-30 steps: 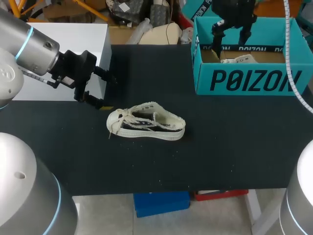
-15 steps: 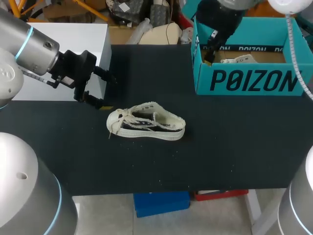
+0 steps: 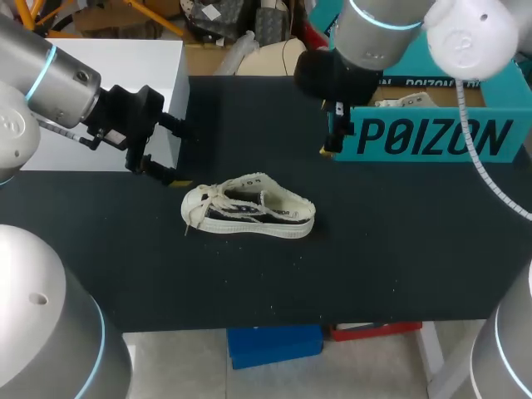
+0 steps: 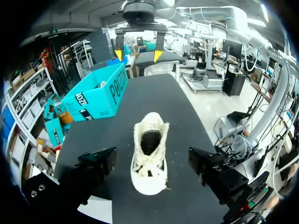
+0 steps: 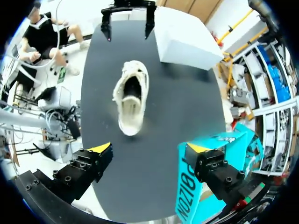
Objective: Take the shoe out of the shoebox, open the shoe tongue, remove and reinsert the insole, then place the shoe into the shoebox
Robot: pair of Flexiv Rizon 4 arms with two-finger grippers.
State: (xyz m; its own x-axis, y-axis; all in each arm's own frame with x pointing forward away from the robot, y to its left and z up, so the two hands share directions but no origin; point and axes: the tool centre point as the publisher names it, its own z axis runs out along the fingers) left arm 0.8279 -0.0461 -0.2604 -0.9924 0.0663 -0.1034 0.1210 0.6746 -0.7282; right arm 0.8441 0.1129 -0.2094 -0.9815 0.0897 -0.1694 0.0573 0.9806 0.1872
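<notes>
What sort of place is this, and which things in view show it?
Probably a robotics lab workbench: the left arm and right arm extend over a black table, where one shoe and a teal shoebox are set out like practice props.

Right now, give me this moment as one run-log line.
step: shoe out of shoebox | left gripper: open, empty | right gripper: open, empty, beside shoebox | shoe: on table, between grippers, untouched

Cream shoe upright on its sole, open teal shoebox well apart
</notes>
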